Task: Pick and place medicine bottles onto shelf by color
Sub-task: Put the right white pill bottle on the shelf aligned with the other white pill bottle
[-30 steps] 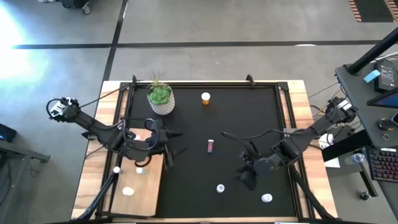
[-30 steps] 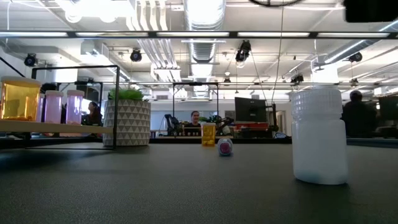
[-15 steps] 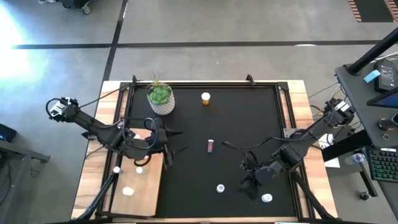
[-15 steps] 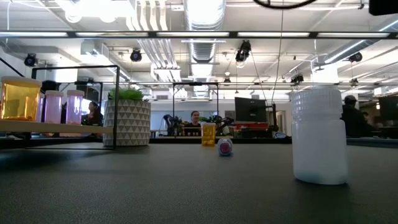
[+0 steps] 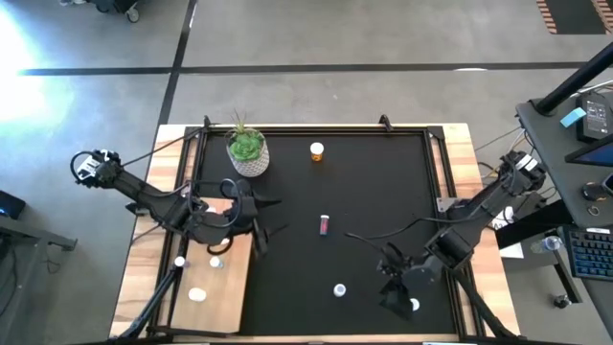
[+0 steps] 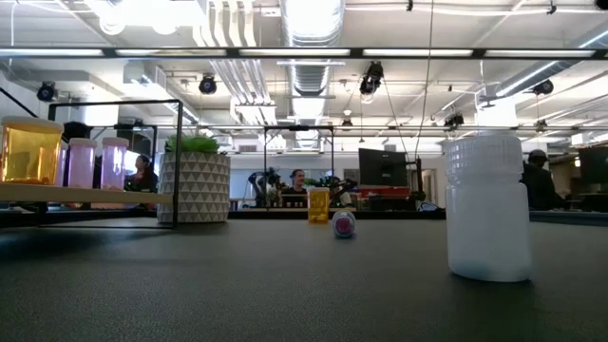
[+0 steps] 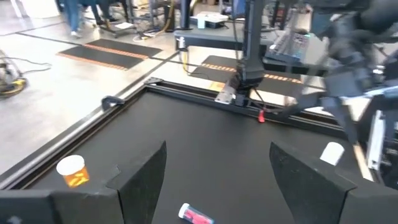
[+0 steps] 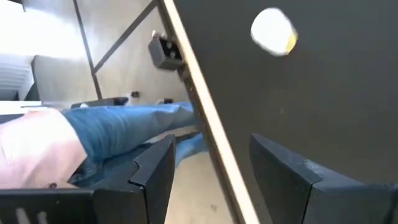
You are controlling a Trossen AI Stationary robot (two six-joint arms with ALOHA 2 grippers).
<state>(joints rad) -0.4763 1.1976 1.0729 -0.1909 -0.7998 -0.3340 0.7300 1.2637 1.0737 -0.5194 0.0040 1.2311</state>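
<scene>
the right gripper (image 5: 397, 295) partly covers a white bottle (image 5: 413, 306) at the mat's five o'clock; a person (image 8: 74, 140), cut off by the edge, shows blurred beyond.

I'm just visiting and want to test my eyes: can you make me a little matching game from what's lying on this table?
Things:
1. orange bottle
2. pink bottle
3. plant pot
4. right hand

Places or states:
A. lying on its side mid-mat
B. open, low over the near right of the mat, close to a white-capped bottle
C. standing upright near the mat's far edge
D. at the mat's far left corner

Pairs: 1-C, 2-A, 3-D, 4-B
</scene>
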